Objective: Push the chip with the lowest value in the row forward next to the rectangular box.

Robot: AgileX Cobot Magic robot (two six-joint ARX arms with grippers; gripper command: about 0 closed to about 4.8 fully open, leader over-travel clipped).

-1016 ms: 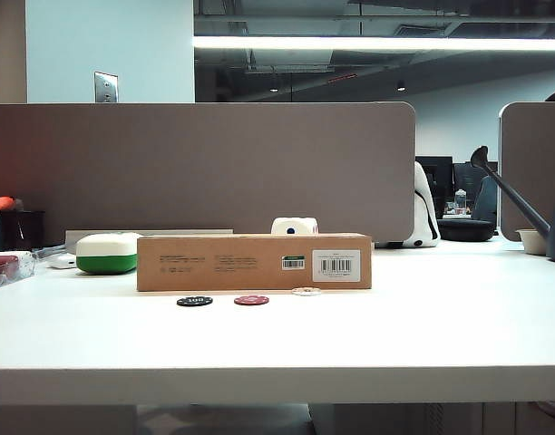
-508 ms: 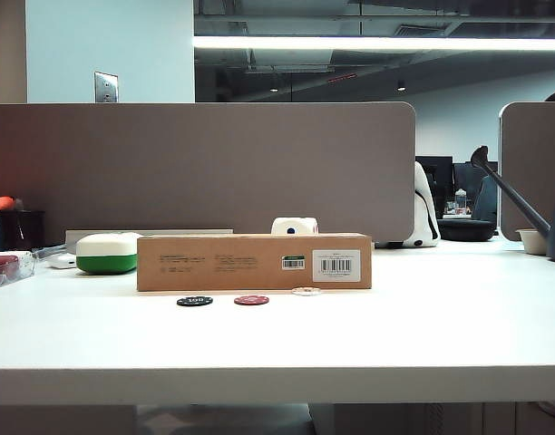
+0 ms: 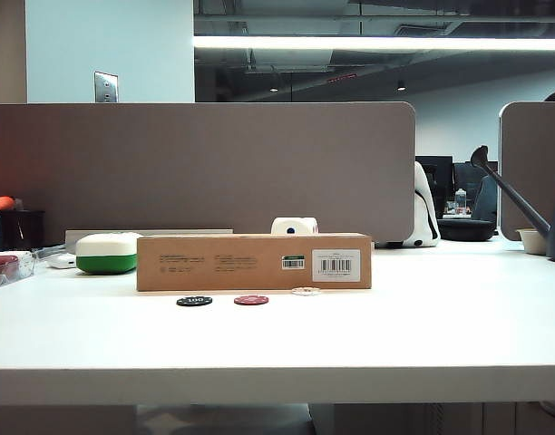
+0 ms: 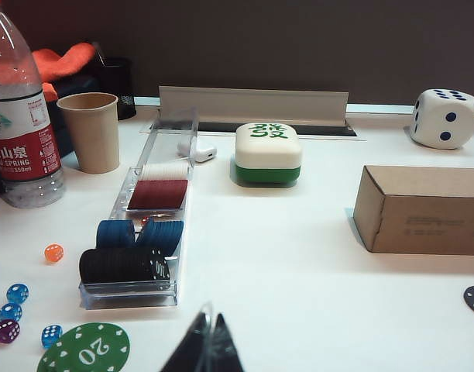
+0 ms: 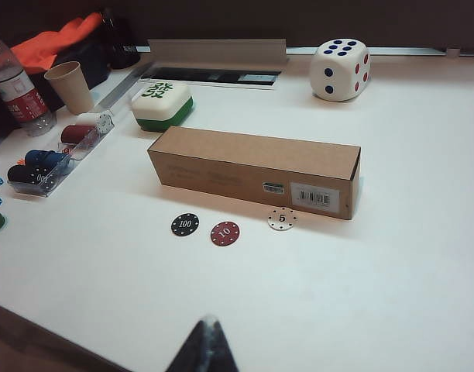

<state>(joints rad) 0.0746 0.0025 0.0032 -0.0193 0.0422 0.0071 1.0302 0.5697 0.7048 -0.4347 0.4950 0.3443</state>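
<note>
The white chip (image 5: 282,218) (image 3: 306,291), marked 5, lies close in front of the rectangular box (image 5: 256,170) (image 3: 254,263), below its barcode label. The dark red chip (image 5: 224,233) (image 3: 251,300) and the black chip marked 100 (image 5: 185,225) (image 3: 194,301) lie in the row further from the box. My right gripper (image 5: 210,324) is shut and empty, well back from the chips over bare table. My left gripper (image 4: 209,320) is shut and empty, off to the left of the box (image 4: 423,209). Neither gripper shows in the exterior view.
A white-and-green case (image 4: 268,153) (image 3: 107,253) and a large white die (image 5: 340,70) stand behind the box. A clear tray of stacked chips (image 4: 144,236), a paper cup (image 4: 89,132), a water bottle (image 4: 20,116), small dice (image 4: 12,310) and a green chip marked 20 (image 4: 86,353) sit at the left.
</note>
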